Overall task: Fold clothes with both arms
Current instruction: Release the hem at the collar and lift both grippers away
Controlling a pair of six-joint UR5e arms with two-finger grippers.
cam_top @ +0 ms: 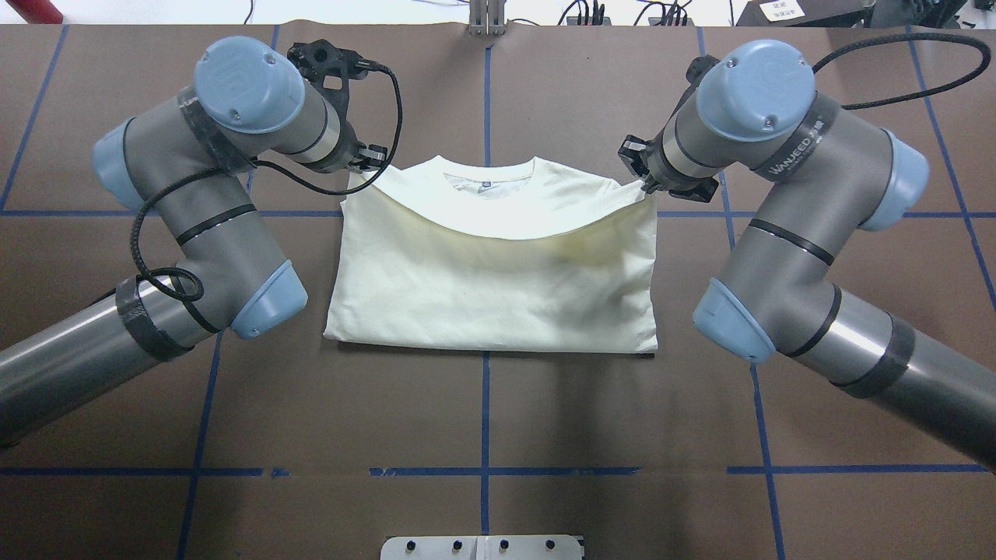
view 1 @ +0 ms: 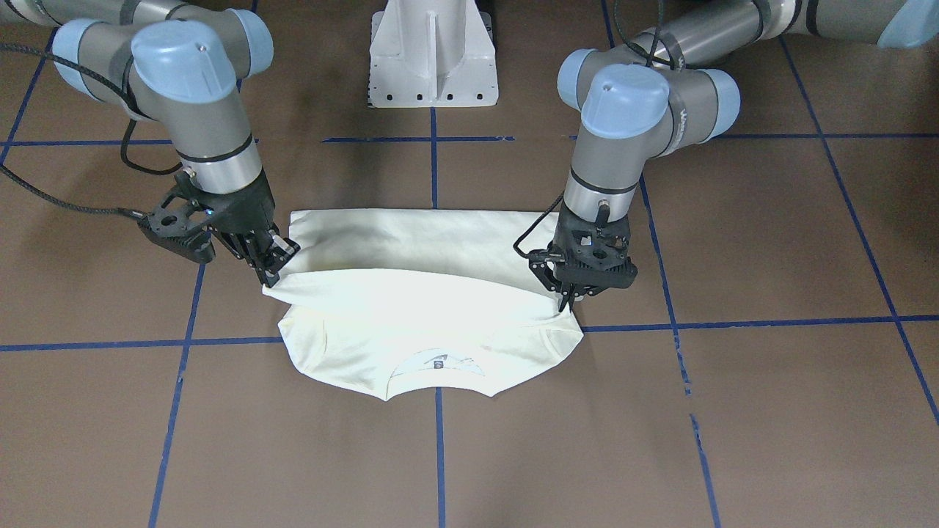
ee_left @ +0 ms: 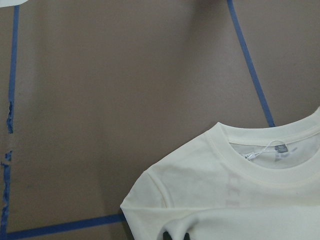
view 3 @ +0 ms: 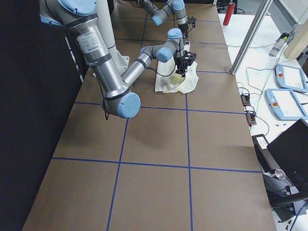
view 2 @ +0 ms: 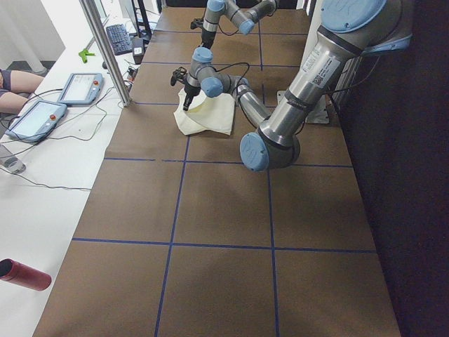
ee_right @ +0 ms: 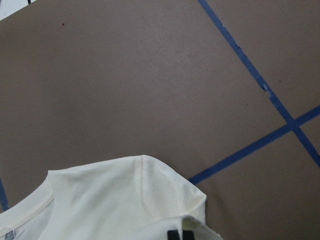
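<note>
The cream-white shirt (cam_top: 490, 272) lies on the brown table, folded across, with its plain reverse on top. Its lifted upper layer hangs in a curve between both grippers, just short of the collar (cam_top: 489, 173). My left gripper (cam_top: 364, 173) is shut on that layer's corner over one shoulder, on the right in the front-facing view (view 1: 566, 304). My right gripper (cam_top: 646, 187) is shut on the other corner (view 1: 270, 279). The left wrist view shows the collar and a shoulder (ee_left: 240, 200), the right wrist view the other shoulder (ee_right: 115, 200). A small print is visible inside the collar.
The white pedestal base (view 1: 433, 55) stands behind the shirt on the robot's side. Blue tape lines (cam_top: 484, 404) grid the brown table. Teach pendants (view 2: 31, 119) and cables lie on a white side table past the far edge, with a red cylinder (view 2: 24, 274).
</note>
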